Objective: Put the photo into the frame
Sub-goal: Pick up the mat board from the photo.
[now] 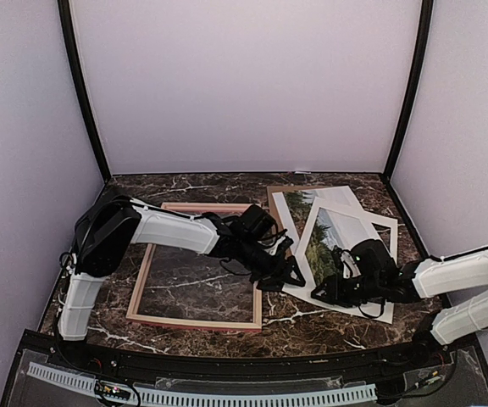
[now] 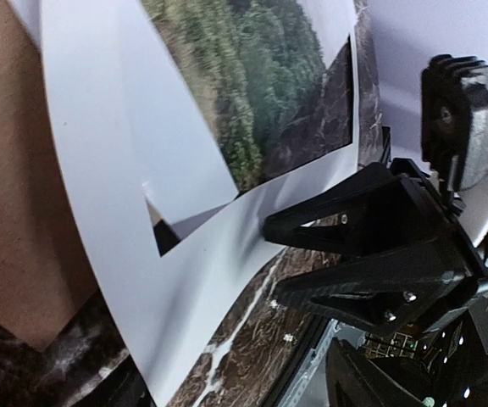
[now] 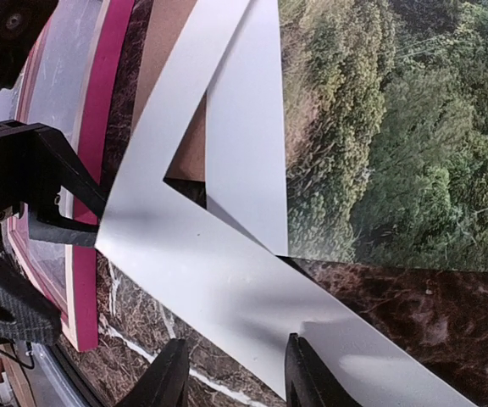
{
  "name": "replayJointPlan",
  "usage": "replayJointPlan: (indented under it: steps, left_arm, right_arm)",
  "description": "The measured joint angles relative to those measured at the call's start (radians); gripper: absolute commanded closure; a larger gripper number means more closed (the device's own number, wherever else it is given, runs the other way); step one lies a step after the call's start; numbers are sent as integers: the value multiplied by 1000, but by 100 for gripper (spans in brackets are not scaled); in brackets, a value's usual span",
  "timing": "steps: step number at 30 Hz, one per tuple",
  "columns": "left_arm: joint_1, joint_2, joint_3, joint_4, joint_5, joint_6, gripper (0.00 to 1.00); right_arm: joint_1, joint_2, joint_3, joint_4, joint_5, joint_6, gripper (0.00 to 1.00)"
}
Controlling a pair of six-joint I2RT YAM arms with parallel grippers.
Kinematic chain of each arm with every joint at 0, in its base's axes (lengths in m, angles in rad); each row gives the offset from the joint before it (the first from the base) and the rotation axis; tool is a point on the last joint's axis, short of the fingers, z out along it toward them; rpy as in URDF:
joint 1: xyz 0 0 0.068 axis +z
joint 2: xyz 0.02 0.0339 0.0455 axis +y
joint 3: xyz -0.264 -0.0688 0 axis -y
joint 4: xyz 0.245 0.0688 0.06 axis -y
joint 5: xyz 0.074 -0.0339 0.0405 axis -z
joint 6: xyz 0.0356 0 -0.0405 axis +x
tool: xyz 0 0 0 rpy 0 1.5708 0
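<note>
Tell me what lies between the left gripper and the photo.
The border of the white mat: in the left wrist view the left gripper sits at its outer edge, the photo showing beyond through the window.

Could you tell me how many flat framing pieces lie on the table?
4: pink frame at left; brown backing board back centre; photo on it; white mat atop the photo. Others may hide beneath.

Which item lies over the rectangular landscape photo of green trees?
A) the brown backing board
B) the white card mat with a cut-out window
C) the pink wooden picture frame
B: the white card mat lies across the landscape photo, whose trees show through its window.
</note>
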Motion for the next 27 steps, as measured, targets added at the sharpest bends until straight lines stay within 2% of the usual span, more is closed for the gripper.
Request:
replayJointPlan:
  steps: [9,24,27]
  left_arm:
    - [5,0,-16,159,85,-40,37]
    - [11,53,16,138,55,22,74]
    - [11,74,34,129,49,33,86]
  right_arm:
    - [5,-14,-13,7,6,0,59]
    - [6,-100,-23,-66,11,0,60]
    - [6,-118,-23,-74,12,1,58]
